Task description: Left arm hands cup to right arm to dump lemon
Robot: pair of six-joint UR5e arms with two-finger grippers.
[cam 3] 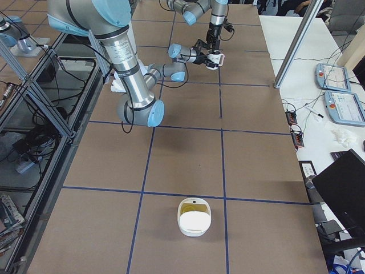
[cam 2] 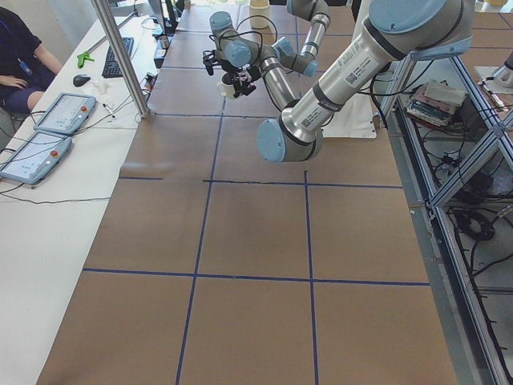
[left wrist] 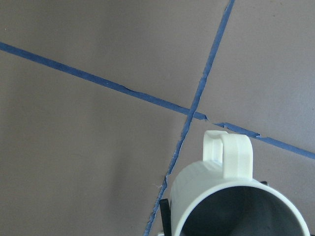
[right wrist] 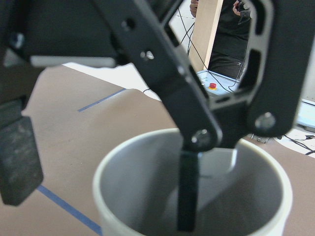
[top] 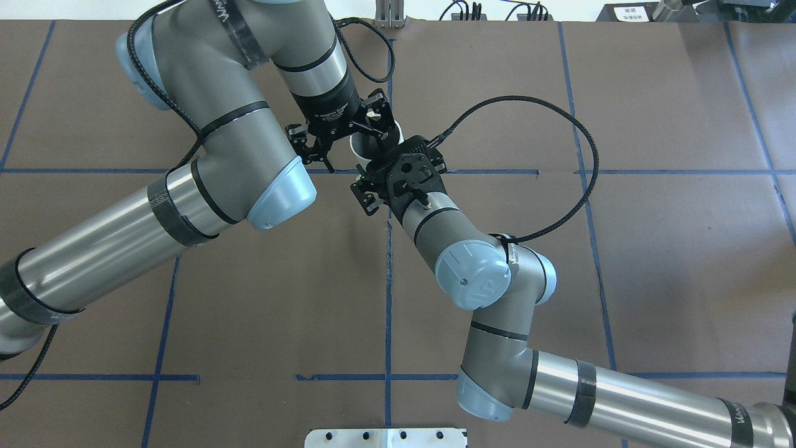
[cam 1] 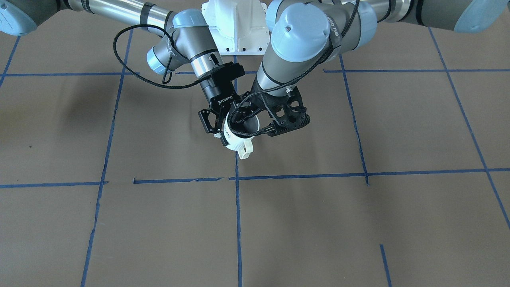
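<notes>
The white cup (cam 1: 235,141) hangs tilted above the table's middle, handle downward. In the left wrist view its grey mouth (left wrist: 231,206) faces the camera. My left gripper (cam 1: 259,130) is open at the cup's rim, and one black finger (right wrist: 187,196) reaches down inside the mouth. My right gripper (cam 1: 221,129), lettered ROBOTIQ, holds the cup's body. Its near pad (right wrist: 17,157) is against the cup's wall (right wrist: 113,196). Its other finger is on the cup's far side. No lemon shows in the cup.
A white bowl (cam 3: 194,217) with something pale yellow in it sits near the table's right end. The white robot base (cam 1: 235,28) stands behind the arms. A metal post (cam 2: 120,56), tablets (cam 2: 64,112) and a seated person (cam 2: 16,56) are at a side table.
</notes>
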